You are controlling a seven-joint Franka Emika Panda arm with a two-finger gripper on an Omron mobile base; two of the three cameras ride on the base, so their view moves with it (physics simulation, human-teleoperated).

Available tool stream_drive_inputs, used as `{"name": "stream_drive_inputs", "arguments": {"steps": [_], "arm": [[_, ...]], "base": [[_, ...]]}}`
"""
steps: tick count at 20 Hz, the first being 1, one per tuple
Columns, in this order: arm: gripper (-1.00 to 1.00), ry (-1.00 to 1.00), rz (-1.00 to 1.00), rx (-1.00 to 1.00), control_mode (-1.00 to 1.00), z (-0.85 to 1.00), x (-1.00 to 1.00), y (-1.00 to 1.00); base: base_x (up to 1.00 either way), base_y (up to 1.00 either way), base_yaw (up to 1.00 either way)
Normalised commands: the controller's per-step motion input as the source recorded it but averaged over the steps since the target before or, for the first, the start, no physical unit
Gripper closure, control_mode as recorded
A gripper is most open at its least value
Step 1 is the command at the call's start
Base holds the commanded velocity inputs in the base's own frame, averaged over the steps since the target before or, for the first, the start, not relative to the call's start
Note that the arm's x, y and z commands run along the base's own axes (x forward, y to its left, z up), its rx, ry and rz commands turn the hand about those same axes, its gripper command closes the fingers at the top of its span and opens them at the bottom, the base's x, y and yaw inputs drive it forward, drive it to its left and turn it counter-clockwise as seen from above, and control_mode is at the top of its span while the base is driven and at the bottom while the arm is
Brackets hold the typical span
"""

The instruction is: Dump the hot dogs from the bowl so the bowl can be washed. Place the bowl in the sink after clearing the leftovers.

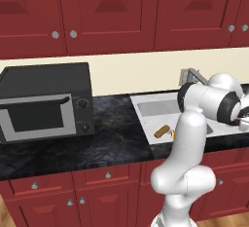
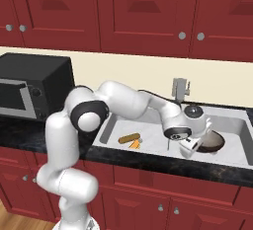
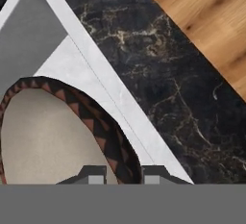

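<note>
Hand view, bowl (image 3: 53, 136): cream inside, dark patterned rim pinched between the two finger tips (image 3: 96, 175), one inside, one outside.
Hand view, counter (image 3: 158, 79): black stone beyond the jaws, past the sink (image 3: 86, 81) edge.
Right base view, gripper (image 2: 195, 144): closed on the bowl's (image 2: 213, 142) near rim, over the sink (image 2: 163, 147).
Right base view, hot dogs (image 2: 130, 139): in the basin, well left of the jaws.
Left base view, hot dogs (image 1: 163, 131): lying in the sink (image 1: 155, 108), left of the arm.

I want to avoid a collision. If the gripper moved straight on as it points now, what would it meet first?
Probably the sink: the bowl's rim sits between the fingers and moves with them, and the basin lies beyond. Depth is unclear.
</note>
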Motion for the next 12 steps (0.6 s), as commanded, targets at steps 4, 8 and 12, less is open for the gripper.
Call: {"name": "stream_drive_inputs", "arguments": {"steps": [4, 8, 12], "arm": [[1.00, 0.00, 0.00, 0.00, -1.00, -0.04, -0.05, -0.41], [1.00, 0.00, 0.00, 0.00, -1.00, 0.00, 0.02, -0.28], [1.00, 0.00, 0.00, 0.00, -1.00, -0.06, 0.34, -0.09]], "base": [[0.00, 0.00, 0.00], [0.00, 0.00, 0.00], [0.00, 0.00, 0.00]]}}
